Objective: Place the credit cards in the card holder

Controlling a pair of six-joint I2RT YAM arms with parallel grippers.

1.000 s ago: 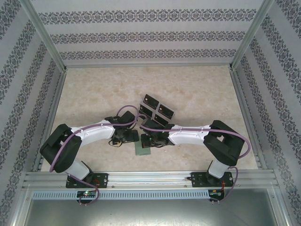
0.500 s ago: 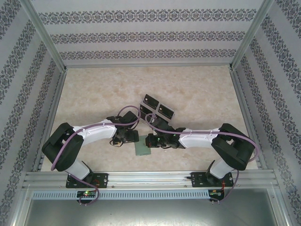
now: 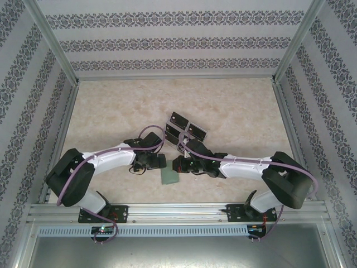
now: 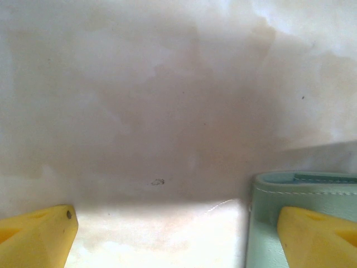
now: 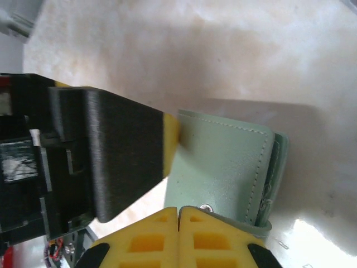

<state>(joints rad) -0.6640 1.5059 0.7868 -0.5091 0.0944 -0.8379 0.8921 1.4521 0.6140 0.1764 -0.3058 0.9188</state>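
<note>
The grey-green card holder [image 3: 169, 176] lies closed on the table near the front, between both grippers. My left gripper [image 3: 157, 162] is open at its left edge. In the left wrist view the left gripper [image 4: 178, 240] has one yellow fingertip [image 4: 315, 234] over the card holder [image 4: 290, 192] and the other over bare table. My right gripper [image 5: 178, 223] is shut, its tips against the card holder [image 5: 223, 159] by the snap button, with nothing seen between them. From above, the right gripper [image 3: 177, 164] sits at the holder's far edge. Several black credit cards [image 3: 178, 120] lie side by side just behind.
The cards rest in a clear tray [image 3: 202, 135] behind the right forearm. The left arm's black finger [image 5: 122, 156] stands close to my right gripper. Aluminium rails [image 3: 178, 211] and patterned walls border the beige table [image 3: 111, 111].
My left gripper has opened wider. The right arm has risen a little, its elbow swinging right, while its gripper stays shut at the card holder.
</note>
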